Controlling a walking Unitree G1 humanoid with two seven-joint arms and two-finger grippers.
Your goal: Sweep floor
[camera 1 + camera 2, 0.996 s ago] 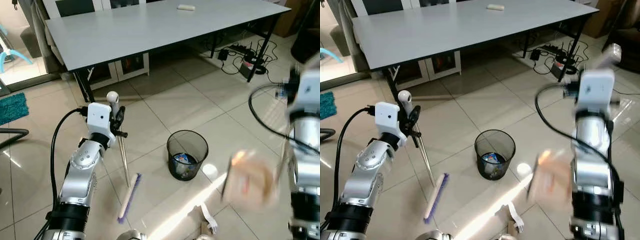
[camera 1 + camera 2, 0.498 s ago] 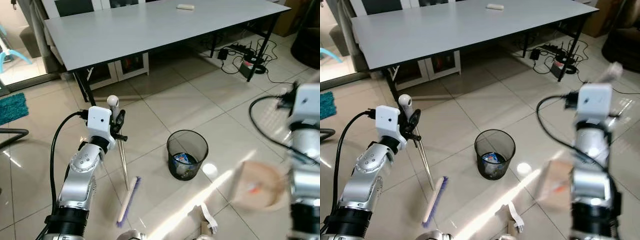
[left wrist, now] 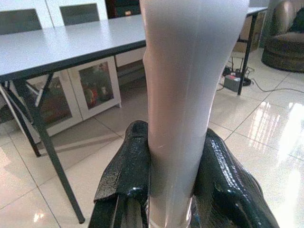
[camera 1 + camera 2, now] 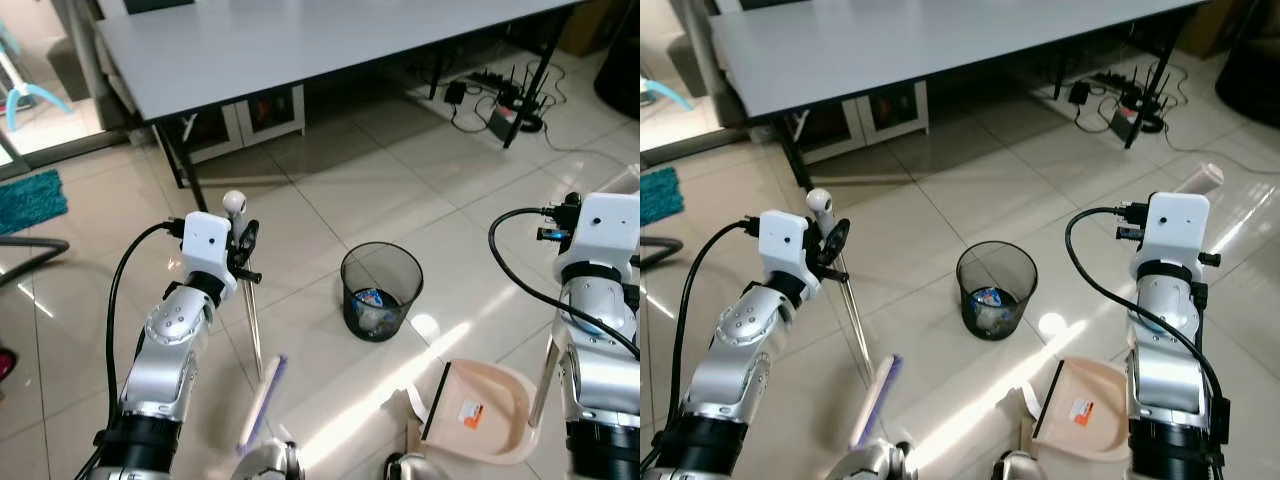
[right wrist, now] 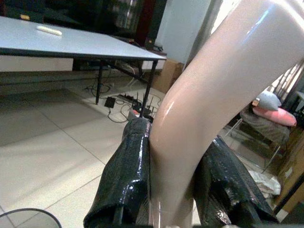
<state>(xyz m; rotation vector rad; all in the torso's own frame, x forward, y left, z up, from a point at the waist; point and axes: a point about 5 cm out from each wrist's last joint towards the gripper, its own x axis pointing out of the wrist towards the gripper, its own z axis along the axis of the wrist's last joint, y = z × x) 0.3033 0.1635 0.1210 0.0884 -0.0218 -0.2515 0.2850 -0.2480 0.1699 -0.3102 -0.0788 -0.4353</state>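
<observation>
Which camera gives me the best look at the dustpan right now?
The left eye view: the whole dustpan lies in frame, pan mouth toward the bin, handle rising toward the right end effector. The right eye view crops its lower edge. The right wrist view shows just the handle gripped between the fingers.

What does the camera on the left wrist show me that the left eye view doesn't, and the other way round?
Left wrist view: a close-up of the left pincer, its black fingers clamping the white broom handle, plus a brown armchair. Left eye view: black mesh wastebasket, beige plastic dustpan, purple broom head. Both: long grey table, glossy tiled floor.
</observation>
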